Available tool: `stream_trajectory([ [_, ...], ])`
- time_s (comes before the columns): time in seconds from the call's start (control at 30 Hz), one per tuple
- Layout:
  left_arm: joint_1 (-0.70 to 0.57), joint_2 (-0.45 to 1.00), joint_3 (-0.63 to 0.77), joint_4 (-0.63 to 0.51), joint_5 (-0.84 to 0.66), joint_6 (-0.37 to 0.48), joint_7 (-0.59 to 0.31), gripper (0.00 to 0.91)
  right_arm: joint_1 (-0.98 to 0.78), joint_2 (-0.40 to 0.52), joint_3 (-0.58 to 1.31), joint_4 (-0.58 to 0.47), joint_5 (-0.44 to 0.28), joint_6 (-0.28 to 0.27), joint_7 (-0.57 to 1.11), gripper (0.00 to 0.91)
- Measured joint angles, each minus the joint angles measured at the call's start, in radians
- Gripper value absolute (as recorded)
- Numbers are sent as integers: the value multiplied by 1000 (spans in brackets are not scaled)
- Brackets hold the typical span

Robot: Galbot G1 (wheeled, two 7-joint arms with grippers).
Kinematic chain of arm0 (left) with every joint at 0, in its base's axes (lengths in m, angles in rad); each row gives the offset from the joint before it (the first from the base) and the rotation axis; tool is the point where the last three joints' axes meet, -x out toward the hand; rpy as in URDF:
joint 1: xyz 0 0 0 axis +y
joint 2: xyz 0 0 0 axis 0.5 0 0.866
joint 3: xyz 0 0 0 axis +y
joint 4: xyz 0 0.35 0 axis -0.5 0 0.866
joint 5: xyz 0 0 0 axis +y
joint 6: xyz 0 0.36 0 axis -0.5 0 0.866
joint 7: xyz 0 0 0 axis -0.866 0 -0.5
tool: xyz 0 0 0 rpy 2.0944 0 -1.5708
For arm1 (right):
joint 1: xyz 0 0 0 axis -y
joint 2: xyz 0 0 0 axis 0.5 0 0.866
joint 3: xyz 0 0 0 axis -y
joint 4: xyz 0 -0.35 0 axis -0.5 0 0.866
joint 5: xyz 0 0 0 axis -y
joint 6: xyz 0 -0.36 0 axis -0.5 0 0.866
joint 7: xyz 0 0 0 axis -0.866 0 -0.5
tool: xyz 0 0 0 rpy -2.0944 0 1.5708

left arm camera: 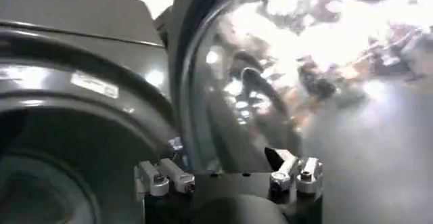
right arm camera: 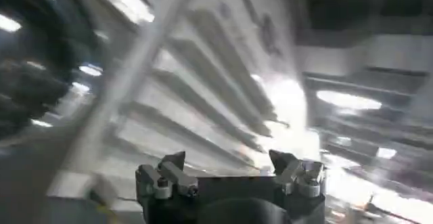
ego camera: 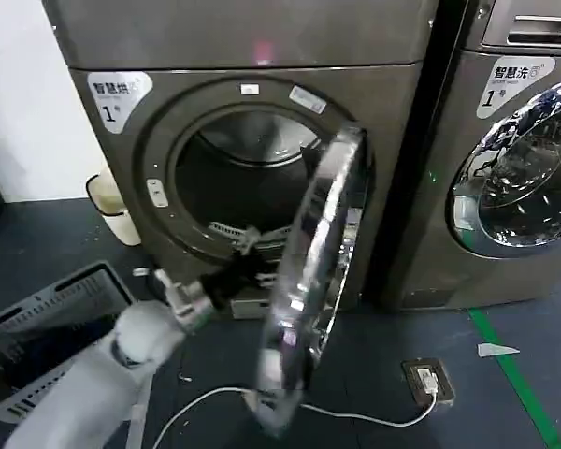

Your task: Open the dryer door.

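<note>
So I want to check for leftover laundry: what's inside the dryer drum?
Through the opening, the drum shows bare metal walls with a light grille at its base. The swung-out dryer door and left gripper cover the lower right part.

The dryer door (ego camera: 313,281), chrome-rimmed and round, stands swung wide open, edge-on before the dryer's drum opening (ego camera: 243,178).

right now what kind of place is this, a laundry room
Probably a laundry room: the dryer door stands swung open, a second front-loading machine sits beside it, and a grey basket lies on the floor.
</note>
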Motion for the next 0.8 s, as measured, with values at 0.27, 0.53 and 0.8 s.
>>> stream_trajectory([
  [0.27, -85, -107, 122, 61, 29, 22, -18, 907, 62, 4, 105, -60, -199, -171, 192, 907],
  [0.53, -147, -212, 240, 114, 65, 32, -25, 907, 59, -43, 167, -163, -211, -133, 208, 907],
  [0.8, -215, -325, 325, 201, 88, 32, -30, 907, 53, -83, 214, -282, -226, -92, 257, 907],
])
